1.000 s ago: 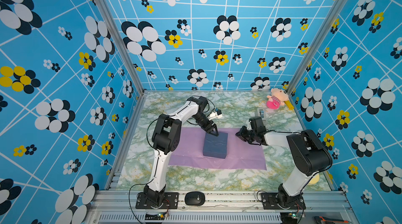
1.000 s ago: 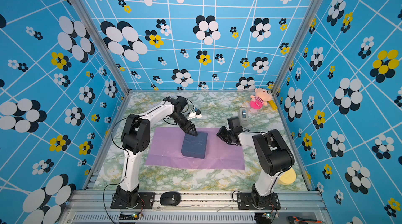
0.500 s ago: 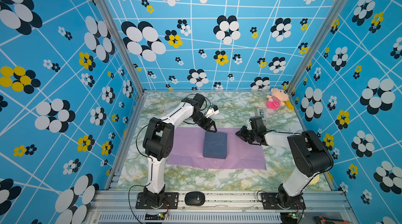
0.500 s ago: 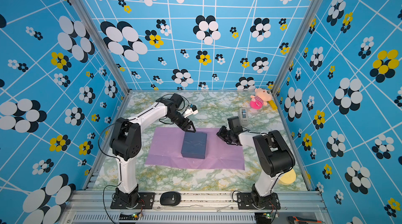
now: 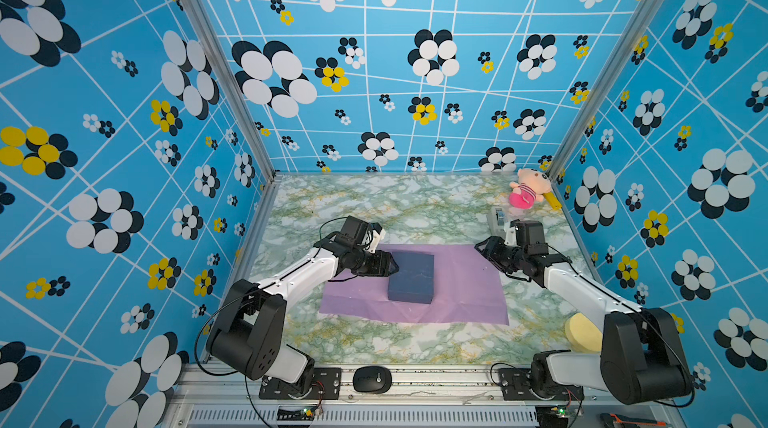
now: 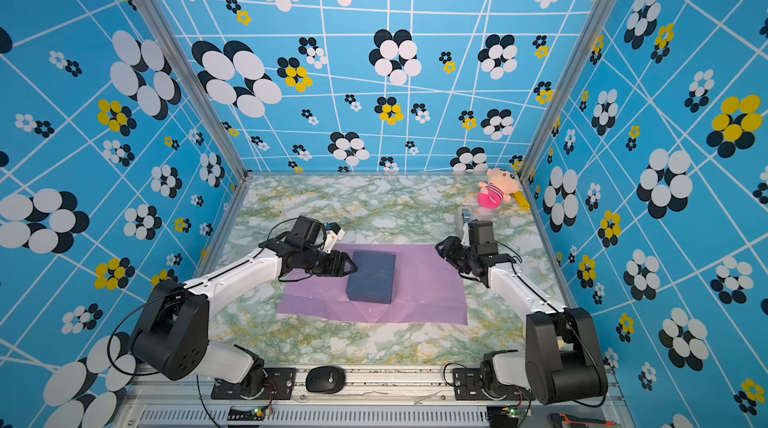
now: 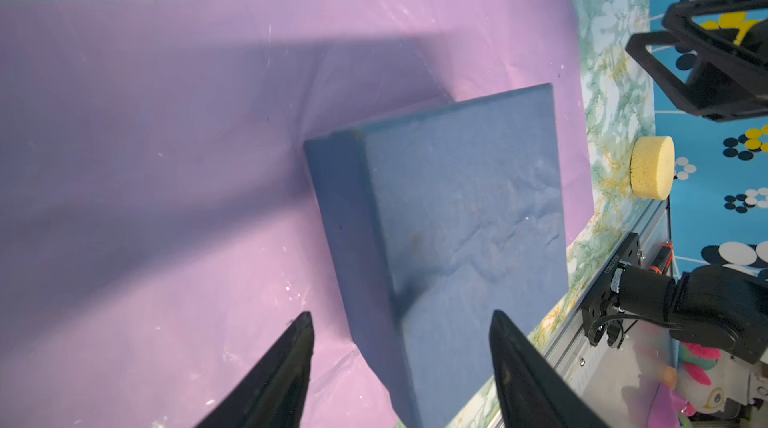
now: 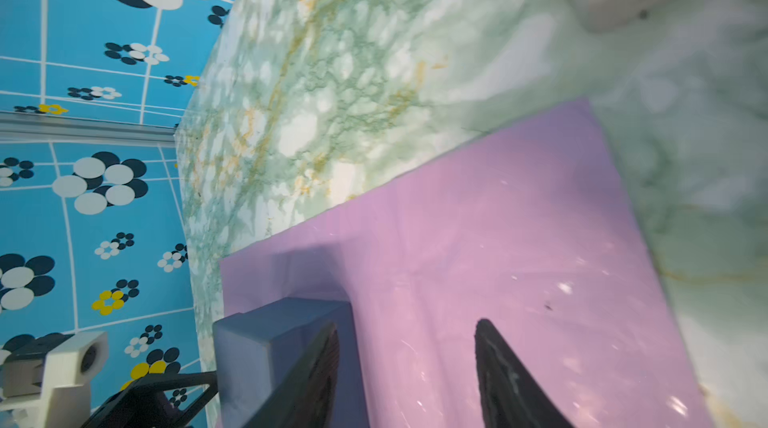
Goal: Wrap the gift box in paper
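Left claw partly open, empty, at the edge of the box — right claw parted, holding nothing, over a far corner of the paper.

Both top views are bright and even, sharp in the middle, with some bending at the edges. In the left wrist view a wide soft shadow lies on the paper beside the box, with small glints. The right wrist view is blurred, most of all far from the box.
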Robot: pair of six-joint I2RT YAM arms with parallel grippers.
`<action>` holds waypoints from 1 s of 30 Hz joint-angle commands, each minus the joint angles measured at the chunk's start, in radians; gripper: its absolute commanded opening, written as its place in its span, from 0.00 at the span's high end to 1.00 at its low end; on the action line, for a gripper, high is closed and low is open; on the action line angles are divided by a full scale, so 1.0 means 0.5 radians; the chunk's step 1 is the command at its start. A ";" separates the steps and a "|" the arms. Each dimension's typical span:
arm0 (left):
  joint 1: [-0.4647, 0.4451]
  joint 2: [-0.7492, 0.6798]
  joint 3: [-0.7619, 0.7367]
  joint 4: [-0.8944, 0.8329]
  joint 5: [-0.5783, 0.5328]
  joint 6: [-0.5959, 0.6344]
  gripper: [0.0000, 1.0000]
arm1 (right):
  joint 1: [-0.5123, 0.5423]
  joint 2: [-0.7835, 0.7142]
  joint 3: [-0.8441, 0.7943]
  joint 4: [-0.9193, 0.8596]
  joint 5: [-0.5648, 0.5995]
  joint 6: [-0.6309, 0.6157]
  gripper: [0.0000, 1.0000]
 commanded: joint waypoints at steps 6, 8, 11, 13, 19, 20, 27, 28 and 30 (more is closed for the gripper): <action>-0.075 -0.025 -0.098 0.240 0.017 -0.240 0.31 | -0.392 -0.195 -0.165 -0.590 -0.075 -0.247 0.42; -0.081 -0.034 -0.109 0.234 0.027 -0.236 0.31 | -0.451 -0.190 -0.176 -0.629 -0.062 -0.261 0.42; -0.087 -0.056 -0.136 0.237 0.037 -0.239 0.32 | -0.479 -0.141 -0.164 -0.691 -0.037 -0.305 0.40; -0.087 -0.067 -0.153 0.243 0.046 -0.250 0.31 | -0.479 -0.089 -0.142 -0.719 -0.050 -0.334 0.40; -0.086 -0.078 -0.169 0.247 0.088 -0.242 0.32 | -0.479 0.004 -0.110 -0.758 -0.126 -0.376 0.38; -0.086 -0.078 -0.171 0.250 0.094 -0.245 0.32 | -0.479 0.004 -0.112 -0.771 -0.126 -0.382 0.38; -0.093 -0.088 -0.166 0.243 0.126 -0.236 0.32 | -0.479 -0.010 -0.137 -0.831 -0.174 -0.393 0.37; -0.094 -0.087 -0.163 0.239 0.129 -0.232 0.32 | -0.479 -0.013 -0.140 -0.834 -0.185 -0.393 0.37; -0.093 -0.084 -0.163 0.244 0.137 -0.230 0.32 | -0.479 -0.020 -0.149 -0.845 -0.214 -0.392 0.37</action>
